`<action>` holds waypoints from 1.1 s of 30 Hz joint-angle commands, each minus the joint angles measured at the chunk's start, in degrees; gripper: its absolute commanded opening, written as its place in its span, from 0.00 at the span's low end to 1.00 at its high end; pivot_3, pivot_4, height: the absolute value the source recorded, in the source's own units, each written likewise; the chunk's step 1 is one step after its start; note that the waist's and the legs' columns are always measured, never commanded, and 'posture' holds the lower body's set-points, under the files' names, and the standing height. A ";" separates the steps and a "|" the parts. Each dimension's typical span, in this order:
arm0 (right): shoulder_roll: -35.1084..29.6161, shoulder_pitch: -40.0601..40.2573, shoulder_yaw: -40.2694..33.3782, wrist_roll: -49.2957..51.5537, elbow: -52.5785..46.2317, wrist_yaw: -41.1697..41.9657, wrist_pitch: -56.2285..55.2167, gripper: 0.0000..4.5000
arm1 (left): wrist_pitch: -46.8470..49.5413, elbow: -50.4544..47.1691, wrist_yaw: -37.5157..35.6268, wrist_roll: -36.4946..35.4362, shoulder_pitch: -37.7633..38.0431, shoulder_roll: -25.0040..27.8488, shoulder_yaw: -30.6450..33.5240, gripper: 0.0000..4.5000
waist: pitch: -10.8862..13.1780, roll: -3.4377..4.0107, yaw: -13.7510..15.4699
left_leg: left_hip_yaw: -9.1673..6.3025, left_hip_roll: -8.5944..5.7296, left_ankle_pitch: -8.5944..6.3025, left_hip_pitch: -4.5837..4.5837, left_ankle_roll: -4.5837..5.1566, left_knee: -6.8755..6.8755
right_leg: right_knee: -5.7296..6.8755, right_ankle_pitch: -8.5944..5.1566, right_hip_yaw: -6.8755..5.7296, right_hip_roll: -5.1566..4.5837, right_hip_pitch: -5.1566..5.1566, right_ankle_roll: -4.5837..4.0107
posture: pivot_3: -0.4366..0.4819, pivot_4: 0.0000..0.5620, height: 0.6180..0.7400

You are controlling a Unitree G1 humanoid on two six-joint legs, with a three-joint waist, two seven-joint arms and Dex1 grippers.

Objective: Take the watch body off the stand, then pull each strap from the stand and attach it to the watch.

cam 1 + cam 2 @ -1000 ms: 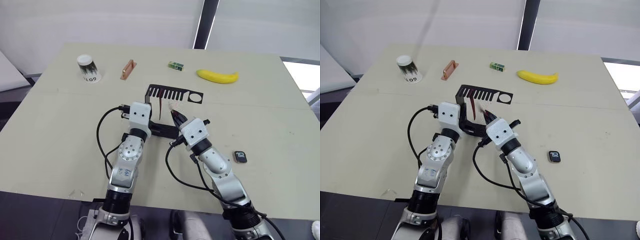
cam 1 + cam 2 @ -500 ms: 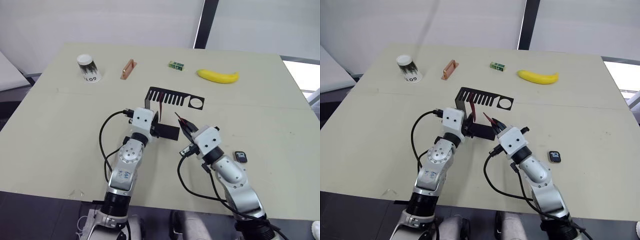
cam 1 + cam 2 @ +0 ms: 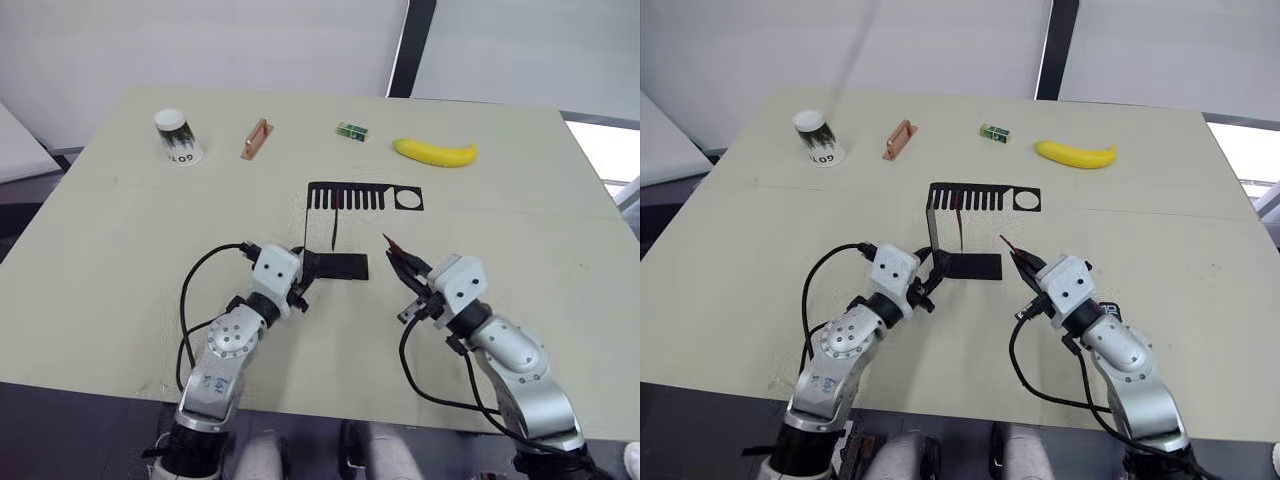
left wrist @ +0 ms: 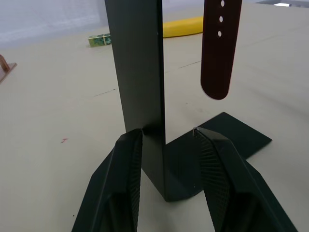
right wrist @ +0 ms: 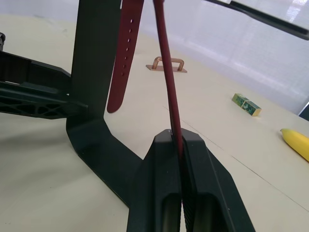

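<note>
Your left end effector (image 4: 164, 159) straddles the stand (image 3: 340, 230) low on its upright, one finger on each side, touching the metal. The fingers are apart by more than the thickness of the plate, not gripping it near the bend into the base.

Your right end effector (image 5: 176, 145) is clamped on one dark-red strap (image 5: 166, 72), its fingers pressed flat together with the band rising between them. In the head view that strap (image 3: 395, 247) sticks up from the fingertips, clear of the stand and to its right.

The second strap (image 4: 218, 53), the one with the row of holes, hangs from the slotted top plate above the base.

The watch body (image 3: 1109, 312) lies on the surface (image 3: 120, 240), partly hidden behind your right wrist.

Banana (image 3: 435, 152), green block (image 3: 350, 129), copper bar (image 3: 255, 138) and cup (image 3: 176, 136) line the far edge.
</note>
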 commanded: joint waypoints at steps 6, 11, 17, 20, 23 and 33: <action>-2.92 3.45 -6.27 5.71 -4.04 2.82 -0.16 0.00 | -2.83 -7.90 -12.42 -11.09 4.86 7.61 5.15 0.82 | 0.01 0.02 -0.06 | -0.01 0.02 0.00 0.00 0.00 -0.02 | -0.02 0.00 0.00 0.01 0.00 0.00 | 0.48 0.27 1.00; -4.49 6.21 -11.53 10.04 -4.40 4.25 0.27 0.00 | -1.25 -11.21 -21.33 -21.76 8.69 13.89 12.04 0.99 | 0.01 0.03 -0.11 | -0.01 0.01 -0.01 0.01 0.01 -0.02 | -0.02 0.00 0.02 0.00 0.02 0.00 | 0.48 0.27 1.00; -7.11 6.75 -16.23 15.32 -2.11 8.02 0.08 0.00 | 4.35 -12.38 -35.62 -36.57 12.74 26.57 19.48 0.99 | 0.04 0.07 -0.09 | -0.01 0.02 0.00 0.04 -0.02 -0.03 | -0.02 -0.02 0.03 0.02 0.02 -0.03 | 0.48 0.27 1.00; -8.34 7.56 -17.95 18.55 -1.88 10.45 1.47 0.00 | 4.86 -7.73 -37.63 -39.61 10.87 29.50 23.85 0.99 | 0.04 0.07 0.01 | -0.02 -0.01 -0.01 0.03 0.01 -0.01 | -0.04 -0.02 0.03 0.02 0.04 -0.04 | 0.48 0.27 1.00; -9.92 9.48 -19.41 24.25 -3.23 13.30 5.16 0.00 | 5.31 -3.25 -40.37 -40.39 9.04 32.16 25.31 0.99 | 0.04 0.07 0.05 | -0.04 0.00 -0.01 0.01 0.01 -0.03 | -0.06 -0.02 0.01 0.03 0.04 -0.04 | 0.48 0.27 1.00; -11.24 9.39 -17.45 46.42 -9.69 15.88 19.12 0.00 | 17.15 15.72 -48.93 -49.07 -9.33 35.72 23.85 0.99 | 0.04 0.07 -0.21 | -0.03 0.02 0.01 0.03 -0.03 -0.04 | -0.03 -0.02 0.02 0.07 0.03 -0.03 | 0.48 0.27 1.00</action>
